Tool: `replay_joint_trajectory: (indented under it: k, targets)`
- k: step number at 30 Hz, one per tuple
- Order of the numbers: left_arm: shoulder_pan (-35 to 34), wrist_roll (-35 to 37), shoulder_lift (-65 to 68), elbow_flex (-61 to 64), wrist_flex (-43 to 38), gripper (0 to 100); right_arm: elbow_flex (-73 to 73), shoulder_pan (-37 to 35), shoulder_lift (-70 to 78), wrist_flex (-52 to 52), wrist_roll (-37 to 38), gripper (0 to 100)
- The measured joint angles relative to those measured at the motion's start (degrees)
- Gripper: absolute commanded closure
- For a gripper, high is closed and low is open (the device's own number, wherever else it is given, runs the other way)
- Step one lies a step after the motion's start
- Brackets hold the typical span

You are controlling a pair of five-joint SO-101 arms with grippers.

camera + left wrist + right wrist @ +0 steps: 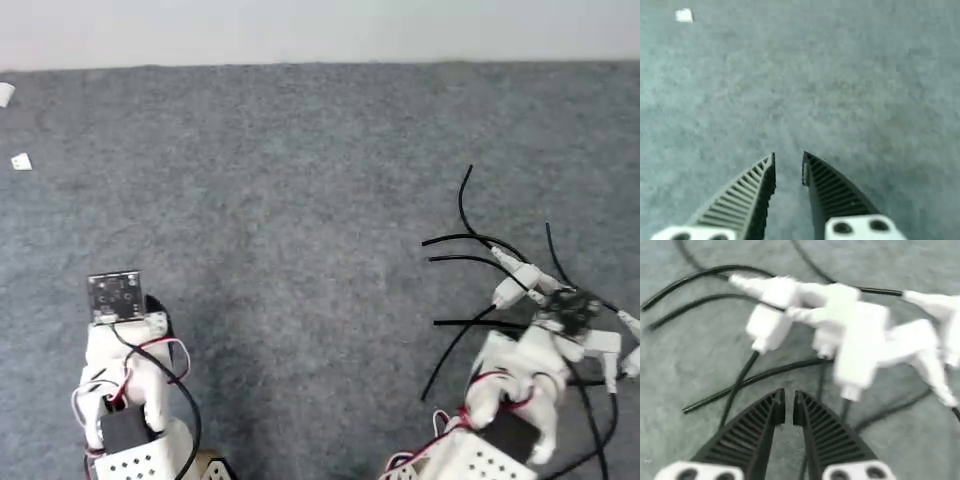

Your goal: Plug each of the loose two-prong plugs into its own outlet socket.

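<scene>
While nothing is gripped yet, right end effector (788,401): jaws all but closed, empty, hovering just short of the plugs (767,322).
left end effector (788,160): jaws slightly apart, empty, over bare tabletop (300,180), well apart from the task's things.
plugs: white, bunched with the outlet sockets (860,345) in one tangle at the right side of the tabletop; we can't tell which are already mated.
cords (465,240): black, fanning from the tangle toward the middle, some crossing under it.
handling (our call): light hard-plastic bodies, smooth, so likely slippy. Cords look springy and will tug or twist a lifted plug. Prongs may bend if pushed in skewed.
grip: across the flat sides of a plug body, behind the prongs, never on the cord.
room: wide open grey middle and left for pulling a plug free and lining it up. The tangle sits tight against the right arm (500,400) near the view's right edge, so it's cramped there.
clutter: white scraps (20,161) far left, out of the way.
</scene>
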Motion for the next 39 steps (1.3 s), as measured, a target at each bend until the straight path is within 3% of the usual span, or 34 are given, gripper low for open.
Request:
replay_joint_trajectory:
  k: [10, 39]
  targets:
    - [1.23, 0.0, 0.0, 0.0, 11.25, 92, 1.93, -3.34, 0.62, 9.05, 4.4, 96.6]
    - [1.23, 0.0, 0.0, 0.0, 11.43, 92, 2.11, -3.34, 0.62, 9.76, 4.4, 96.6]
